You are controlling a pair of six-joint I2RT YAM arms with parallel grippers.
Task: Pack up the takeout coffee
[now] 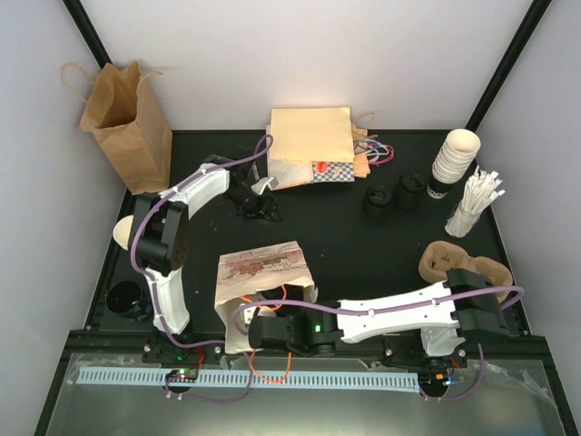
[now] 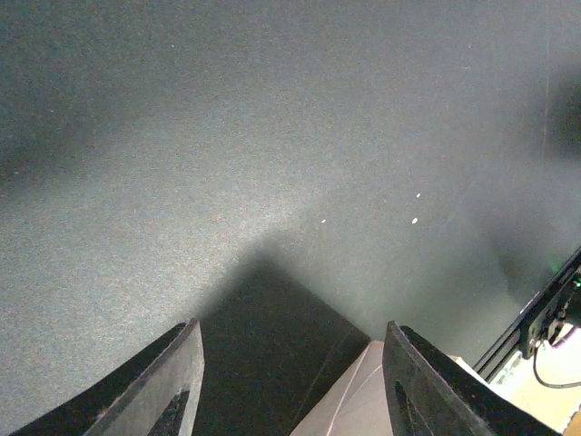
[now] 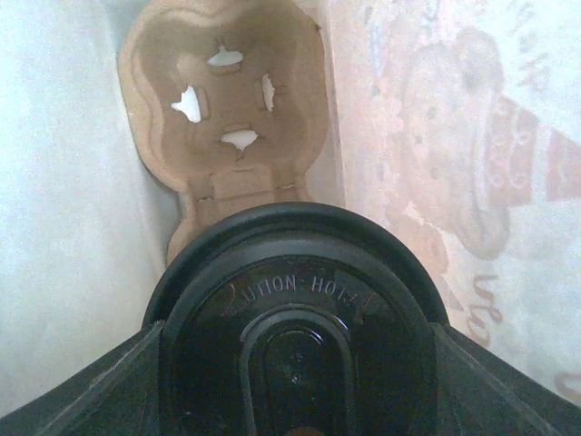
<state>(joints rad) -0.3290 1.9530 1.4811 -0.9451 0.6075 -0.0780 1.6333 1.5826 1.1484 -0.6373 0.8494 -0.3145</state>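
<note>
The takeout coffee (image 3: 295, 300) fills the lower part of the right wrist view: of the cup I see only its round black lid, gripped from both sides. My right gripper (image 3: 295, 381) is shut on it and holds it inside the printed paper bag (image 1: 263, 268), above a brown cardboard cup carrier (image 3: 227, 100) on the bag's bottom. In the top view the cup is hidden inside the bag, where the right arm reaches in. My left gripper (image 1: 257, 202) is open and empty over the black mat at the back, its fingers (image 2: 154, 381) spread wide.
An upright brown paper bag (image 1: 127, 127) stands at back left. Flat bags (image 1: 313, 145) lie at back centre. Loose black lids (image 1: 390, 195), stacked cream cups (image 1: 454, 159), white sticks (image 1: 474, 204) and a second carrier (image 1: 458, 263) are at right.
</note>
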